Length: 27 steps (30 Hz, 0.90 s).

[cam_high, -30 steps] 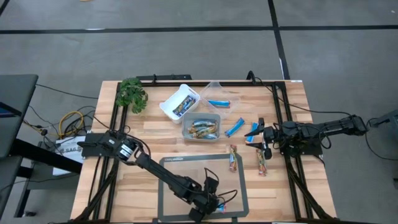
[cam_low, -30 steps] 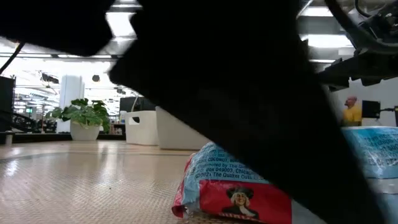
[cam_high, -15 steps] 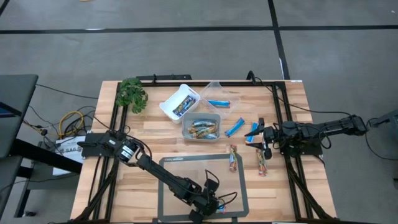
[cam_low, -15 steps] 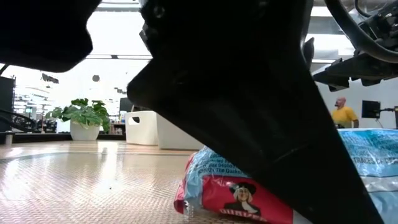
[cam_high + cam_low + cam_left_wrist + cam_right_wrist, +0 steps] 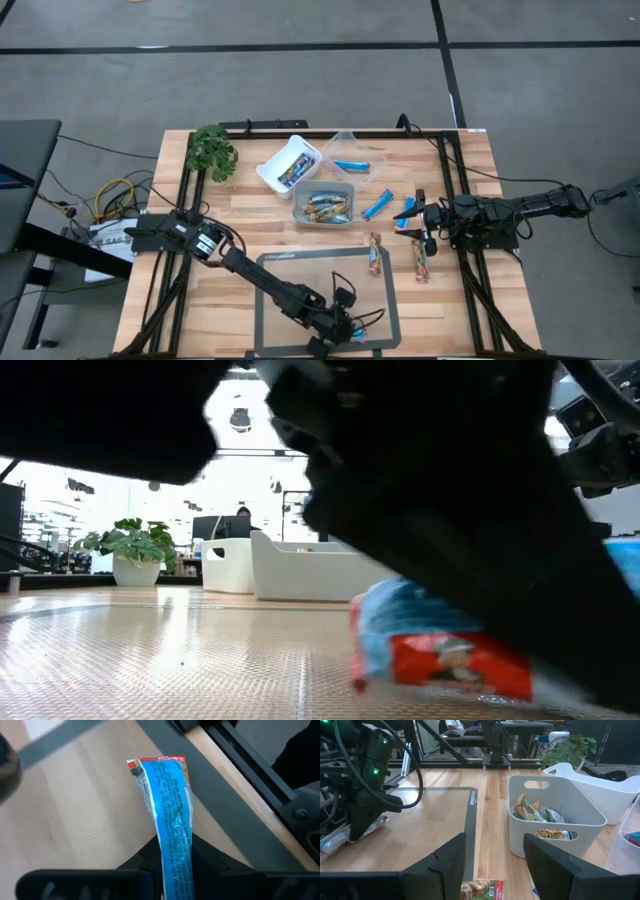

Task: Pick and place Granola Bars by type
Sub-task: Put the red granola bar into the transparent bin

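Note:
A bright blue granola bar point(image 5: 170, 815) with a red end lies on the grey-bordered mat point(image 5: 270, 300) near the table's front edge; my left gripper point(image 5: 347, 325) has closed on it. My right gripper point(image 5: 419, 226) hovers open at the table's right, above a blue bar. Two tan bars point(image 5: 376, 255) point(image 5: 421, 258) and two blue bars point(image 5: 377, 205) point(image 5: 408, 210) lie loose on the wood. Other bars sit in a white tub point(image 5: 290, 163), a grey tub point(image 5: 325, 203) and a clear tub point(image 5: 350, 150). My left gripper pinches the blue bar between its two fingers point(image 5: 145, 867), one on each long side, at the part of the wrapper point(image 5: 176, 865) nearest the wrist. The fingers slant down from above. The bar runs straight out ahead of them, its red far end point(image 5: 157, 764) over the mat's border.
A small potted plant point(image 5: 211, 152) stands at the far left corner. Black frame rails point(image 5: 450, 190) run along the table's left and right edges. The three tubs crowd the far middle of the table. Bare wood shows left of the mat point(image 5: 215, 300).
My left gripper's fingers have closed in on the blue bar. In the low view the bar has shifted sideways a little on the mat. My right gripper has kept still.

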Available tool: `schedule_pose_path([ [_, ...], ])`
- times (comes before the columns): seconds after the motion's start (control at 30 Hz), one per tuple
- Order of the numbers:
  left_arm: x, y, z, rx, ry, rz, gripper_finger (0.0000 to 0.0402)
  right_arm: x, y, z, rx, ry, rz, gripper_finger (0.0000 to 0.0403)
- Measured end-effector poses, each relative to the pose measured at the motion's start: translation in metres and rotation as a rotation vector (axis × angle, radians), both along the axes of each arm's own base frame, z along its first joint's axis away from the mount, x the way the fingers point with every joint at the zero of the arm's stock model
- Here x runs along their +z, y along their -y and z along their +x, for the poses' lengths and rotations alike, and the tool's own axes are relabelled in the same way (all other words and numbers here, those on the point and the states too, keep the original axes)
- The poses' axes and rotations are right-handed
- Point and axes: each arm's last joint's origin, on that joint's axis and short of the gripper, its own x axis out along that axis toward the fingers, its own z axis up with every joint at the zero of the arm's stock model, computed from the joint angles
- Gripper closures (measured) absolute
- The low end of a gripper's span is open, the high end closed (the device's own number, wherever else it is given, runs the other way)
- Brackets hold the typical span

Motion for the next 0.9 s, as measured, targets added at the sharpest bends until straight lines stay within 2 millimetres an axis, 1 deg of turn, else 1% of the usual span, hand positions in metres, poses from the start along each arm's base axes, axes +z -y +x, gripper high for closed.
schedule_pose_path([
  [0.2, 0.002, -0.011, 0.009, -0.013, 0.041, 0.012, 0.0361, 0.0, 0.0, 0.0, 0.0, 0.0, 0.0, 0.0212],
  [0.3, 0.005, -0.022, 0.016, -0.023, 0.069, 0.032, 0.0369, 0.0, 0.0, 0.0, 0.0, 0.0, 0.0, 0.0212],
  [0.37, 0.011, -0.033, 0.022, -0.022, 0.094, 0.047, 0.0372, 0.0, 0.0, 0.0, 0.0, 0.0, 0.0, 0.0212],
  [0.47, 0.031, -0.052, 0.031, -0.006, 0.136, 0.071, 0.0372, 0.0, 0.0, 0.0, 0.0, -0.001, 0.0, 0.0212],
  [0.57, 0.053, -0.072, 0.035, 0.043, 0.163, 0.121, 0.0372, 0.0, 0.0, 0.0, 0.0, 0.0, 0.0, 0.0212],
  [0.7, 0.081, -0.098, 0.031, 0.133, 0.177, 0.217, 0.0372, 0.0, 0.0, 0.0, 0.0, -0.001, 0.0, 0.0212],
  [0.8, 0.109, -0.12, 0.025, 0.215, 0.194, 0.255, 0.0372, 0.0, 0.0, 0.0, 0.0, 0.0, 0.0, 0.0212],
  [0.9, 0.137, -0.145, 0.018, 0.292, 0.214, 0.253, 0.0372, 0.0, 0.0, 0.0, 0.0, -0.001, 0.0, 0.0212],
])
